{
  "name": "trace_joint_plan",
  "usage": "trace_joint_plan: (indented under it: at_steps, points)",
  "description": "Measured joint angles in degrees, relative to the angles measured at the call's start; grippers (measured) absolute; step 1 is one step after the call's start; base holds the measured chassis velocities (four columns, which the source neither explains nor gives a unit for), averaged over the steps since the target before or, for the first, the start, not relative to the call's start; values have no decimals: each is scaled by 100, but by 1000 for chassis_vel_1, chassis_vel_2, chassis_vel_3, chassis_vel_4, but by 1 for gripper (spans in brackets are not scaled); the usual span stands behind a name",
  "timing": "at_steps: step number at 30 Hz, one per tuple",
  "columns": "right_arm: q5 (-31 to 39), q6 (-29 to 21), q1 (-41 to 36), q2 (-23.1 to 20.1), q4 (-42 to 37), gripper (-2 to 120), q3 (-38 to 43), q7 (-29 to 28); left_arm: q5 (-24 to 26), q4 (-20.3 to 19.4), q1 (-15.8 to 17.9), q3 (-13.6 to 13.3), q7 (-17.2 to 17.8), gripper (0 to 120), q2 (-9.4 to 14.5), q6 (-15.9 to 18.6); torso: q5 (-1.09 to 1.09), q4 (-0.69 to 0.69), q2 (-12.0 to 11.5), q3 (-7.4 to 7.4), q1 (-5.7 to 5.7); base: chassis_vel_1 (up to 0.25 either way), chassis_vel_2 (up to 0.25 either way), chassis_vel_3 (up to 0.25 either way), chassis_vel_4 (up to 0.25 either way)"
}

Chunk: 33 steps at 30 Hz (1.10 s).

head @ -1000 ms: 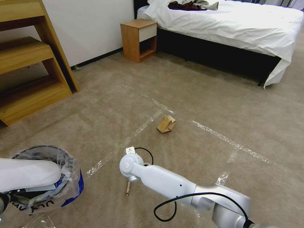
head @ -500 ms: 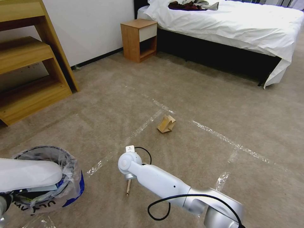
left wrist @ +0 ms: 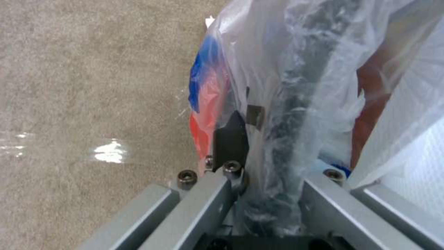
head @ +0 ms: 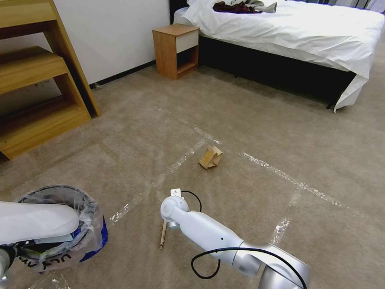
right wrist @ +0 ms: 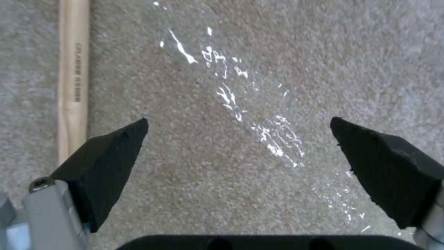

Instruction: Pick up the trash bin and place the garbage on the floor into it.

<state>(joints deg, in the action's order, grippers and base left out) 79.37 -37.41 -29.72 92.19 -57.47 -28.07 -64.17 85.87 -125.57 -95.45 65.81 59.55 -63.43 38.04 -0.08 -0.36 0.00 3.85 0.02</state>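
Two pieces of garbage lie on the floor (head: 248,120): one folded brown cardboard (head: 210,157) by the tape cross, and one wooden stick (head: 163,235) nearer the robot. The right hand (right wrist: 238,152) hangs spread wide just beside that stick, low over the carpet. The left hand (left wrist: 268,163) pinches the rim of the one trash bin (head: 60,224), at the robot's left.

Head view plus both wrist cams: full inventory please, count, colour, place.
trash bin: 1, dark, clear bag liner, lower left, standing on the carpet
wooden stick: 1, pale, on carpet beside the right claw
cardboard: 1, brown, folded, on carpet by a tape crossing
carpet: beige, with clear tape strips
bed: 1, white sheets, far right
clothes: dark red and grey, on the bed
nightstand: 1, wood, beside the bed
shelf unit: 1, wood, far left
left claw: shut on the trash bin's bagged rim
right claw: open, low over the carpet, stick just outside one finger
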Motion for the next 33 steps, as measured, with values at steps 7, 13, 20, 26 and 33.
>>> trace_joint_plan:
  at_steps: [7, 13, 20, 26, 33]
  points:
    - [117, -41, -49, -2, -249, 100, 260, 48, -65, 16, -6, -29, -8, 0, -30, 0, 0, 0, 0, 0, 0, 0, 0, 0, 0]
    - [374, -67, -5, -2, -512, 100, 325, 99, -99, 11, -13, -50, -10, 0, -57, 0, 0, 2, 0, -1, 0, 0, 0, 0, 0]
    - [301, 2, -83, -5, -321, 100, 241, 348, -128, -61, -51, -57, -14, 0, -87, 0, 0, 0, 0, 0, 0, 0, 0, 0, 0]
    - [269, 30, -174, -6, -270, 100, 317, 638, -170, -99, -70, -68, -16, 0, -129, 0, 0, 0, 0, 0, 0, 0, 0, 0, 0]
    - [233, 96, -226, -6, -307, 100, 335, 929, -182, -127, -77, -71, -17, 0, -133, -2, 0, 1, 0, 0, 0, 0, 0, 0, 0]
